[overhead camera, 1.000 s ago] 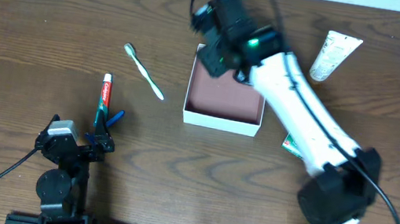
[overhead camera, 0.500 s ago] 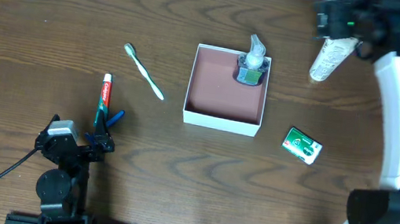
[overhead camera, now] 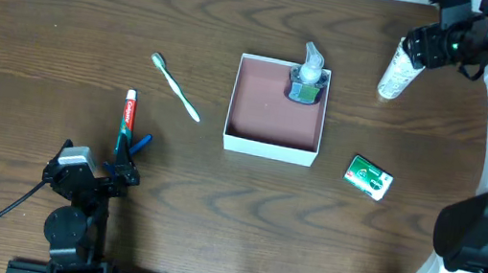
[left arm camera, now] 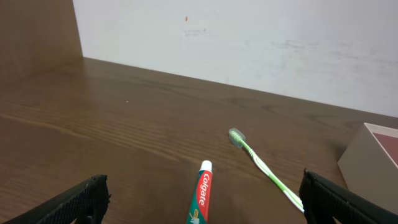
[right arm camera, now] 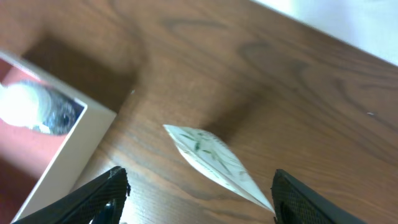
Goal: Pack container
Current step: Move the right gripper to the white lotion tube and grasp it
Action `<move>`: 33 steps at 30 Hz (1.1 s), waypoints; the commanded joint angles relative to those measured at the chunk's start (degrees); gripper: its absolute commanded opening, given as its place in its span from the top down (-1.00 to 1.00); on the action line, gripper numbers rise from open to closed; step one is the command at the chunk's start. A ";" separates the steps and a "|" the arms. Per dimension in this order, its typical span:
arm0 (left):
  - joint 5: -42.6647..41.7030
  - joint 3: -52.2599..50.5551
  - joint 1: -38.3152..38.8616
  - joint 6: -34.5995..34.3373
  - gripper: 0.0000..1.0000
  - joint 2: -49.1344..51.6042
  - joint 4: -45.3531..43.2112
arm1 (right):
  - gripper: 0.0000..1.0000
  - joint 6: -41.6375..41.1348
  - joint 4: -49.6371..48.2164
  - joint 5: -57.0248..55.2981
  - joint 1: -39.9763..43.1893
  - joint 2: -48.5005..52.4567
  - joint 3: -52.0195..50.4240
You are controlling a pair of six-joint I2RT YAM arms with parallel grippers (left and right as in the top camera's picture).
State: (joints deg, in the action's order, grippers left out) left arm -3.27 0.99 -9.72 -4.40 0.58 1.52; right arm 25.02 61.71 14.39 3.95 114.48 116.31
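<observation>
Bottle (overhead camera: 308, 76) now sits in the container (overhead camera: 267, 147) — my right claw (right arm camera: 199, 196), wide open and empty, has swung to the tube (overhead camera: 397, 70) right of it.

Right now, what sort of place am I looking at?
Probably a robot test bench, not a real bathroom: a wood-grain table against a plain white wall, with a toothbrush and toothpaste laid out near the container.

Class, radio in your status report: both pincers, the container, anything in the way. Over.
Left pincer open, toothpaste ahead. Right pincer open over white tube. Container holds one bottle, back corner. Nothing blocks its opening.
</observation>
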 commanded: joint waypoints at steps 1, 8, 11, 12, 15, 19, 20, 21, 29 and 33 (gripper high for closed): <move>-0.63 -0.76 -0.35 0.74 -0.96 -0.35 2.32 | -0.44 4.87 -0.02 2.60 0.24 1.49 -0.94; -0.63 -0.76 -0.35 0.74 -0.96 -0.35 2.32 | -0.30 4.90 -0.20 2.56 0.79 3.54 -0.94; -0.63 -0.76 -0.33 0.74 -0.96 -0.35 2.32 | -0.26 4.87 -0.15 2.58 1.68 4.11 -0.94; -0.61 -0.76 -0.35 0.74 -0.96 -0.35 2.32 | -0.23 4.87 -0.11 2.58 1.95 4.26 -0.94; -0.63 -0.76 -0.35 0.74 -0.96 -0.35 2.32 | -0.11 4.87 0.35 2.62 2.73 4.42 -0.94; -0.61 -0.76 -0.33 0.74 -0.96 -0.35 2.32 | 0.15 4.81 1.14 2.64 3.58 4.42 -0.94; -0.61 -0.76 -0.35 0.74 -0.96 -0.35 2.29 | 0.24 4.81 1.36 2.62 3.69 4.42 -0.94; -0.63 -0.76 -0.35 0.74 -0.96 -0.35 2.32 | 0.33 4.70 1.53 2.64 3.80 4.42 -0.94; -0.61 -0.76 -0.35 0.74 -0.96 -0.35 2.32 | 0.79 4.20 1.20 6.71 3.87 4.42 -0.94; -0.63 -0.76 -0.35 0.74 -0.96 -0.35 2.32 | 0.97 4.15 0.70 7.28 3.80 4.42 -0.94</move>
State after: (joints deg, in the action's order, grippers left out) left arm -3.27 0.99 -9.72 -4.40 0.58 1.54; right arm 29.30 62.74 18.98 7.66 118.67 115.61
